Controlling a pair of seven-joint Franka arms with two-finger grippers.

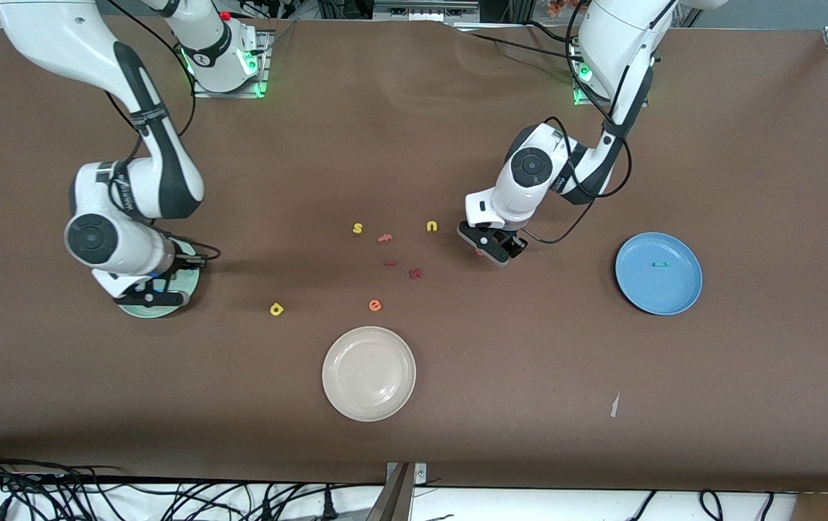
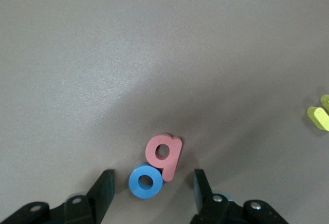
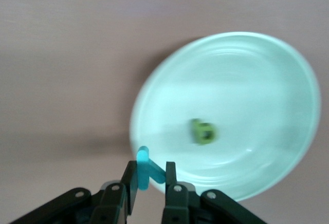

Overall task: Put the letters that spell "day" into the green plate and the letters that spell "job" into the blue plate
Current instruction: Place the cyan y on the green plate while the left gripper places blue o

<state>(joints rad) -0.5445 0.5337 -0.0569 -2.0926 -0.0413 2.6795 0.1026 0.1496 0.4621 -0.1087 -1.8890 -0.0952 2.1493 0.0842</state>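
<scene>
Left gripper [image 1: 492, 252] [image 2: 154, 183]: low over the bench [image 1: 414, 108], mid-frame in the front view, toward the left arm's end; jaws spread, gripping nothing.
Between its jaws: blue "o" [image 2: 146, 181] and pink "b" [image 2: 164, 154], flat on the bench and touching each other – neither finger touches them.
Right gripper [image 1: 150, 293] [image 3: 151, 175]: over the green plate [image 1: 168, 310] [image 3: 288, 80], at the right arm's end; jaws pinching the teal "y" [image 3: 143, 162], which stands up between the fingers.
In the green plate: a dark green letter [image 3: 204, 131], near the middle.
Blue plate [image 1: 682, 289]: at the left arm's end; teal "j" [image 1: 661, 265] lies in it.
Yellow "d" [image 1: 276, 309]: on the bare bench, between the green plate and the orange "e" [image 1: 375, 305].
Around: yellow "s" [image 1: 357, 229] and "u" [image 1: 432, 226] in the frame's centre, the "u" just beside the left gripper; three dark red pieces [image 1: 390, 263] between them and the "e".
Cream plate [image 1: 369, 373]: lower centre of the frame, nearer the camera than the letters.
Paper scrap [image 1: 614, 405]: low in the frame, nearer the camera than the blue plate.
Materials: matte brown bench cover; thick, soft-edged foam letters; round, glossy, shallow plates with raised rims – the arm hides much of the green one in the front view.
</scene>
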